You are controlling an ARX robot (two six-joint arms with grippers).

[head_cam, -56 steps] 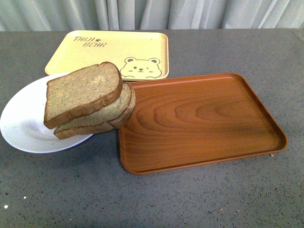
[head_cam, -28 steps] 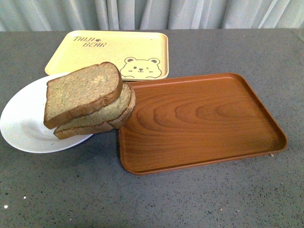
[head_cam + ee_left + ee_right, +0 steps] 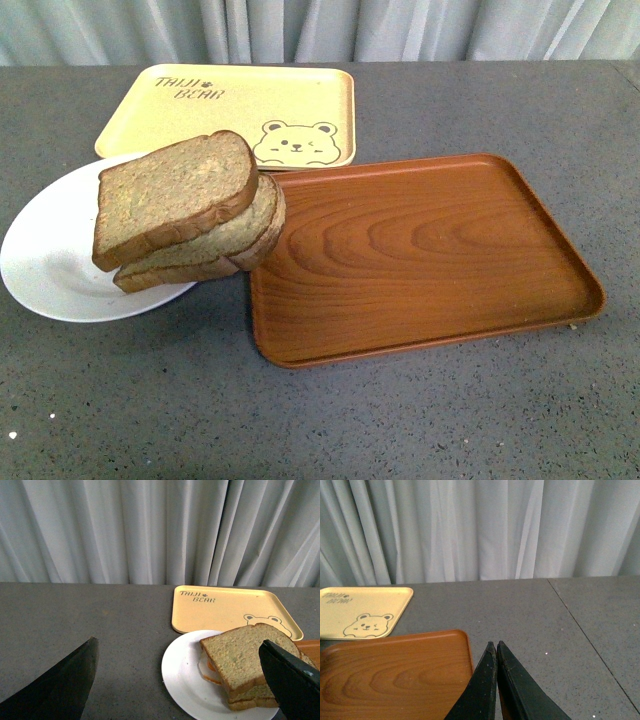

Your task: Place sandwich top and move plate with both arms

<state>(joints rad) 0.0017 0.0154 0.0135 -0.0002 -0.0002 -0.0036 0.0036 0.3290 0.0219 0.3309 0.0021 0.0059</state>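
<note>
sandwich top (image 3: pixel 172 197): brown slice, tilted, uppermost | plate (image 3: pixel 48 262): white, round, underneath

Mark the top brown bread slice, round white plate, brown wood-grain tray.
top brown wholemeal bread slice (image 3: pixel 170 195), front view, centre of its upper face.
round white plate (image 3: pixel 50 260), front view, bare surface near its left side.
brown wood-grain tray (image 3: pixel 430 250), front view, middle of its bare floor.

Finishes — rough to glossy
Sandwich top (image 3: pixel 170 195) porous, rough crumb; plate (image 3: pixel 50 260) glossy white; brown tray (image 3: pixel 430 260) smooth wood-grain; yellow tray (image 3: pixel 200 125) matt; desk (image 3: pixel 300 420) speckled grey — matt.
</note>
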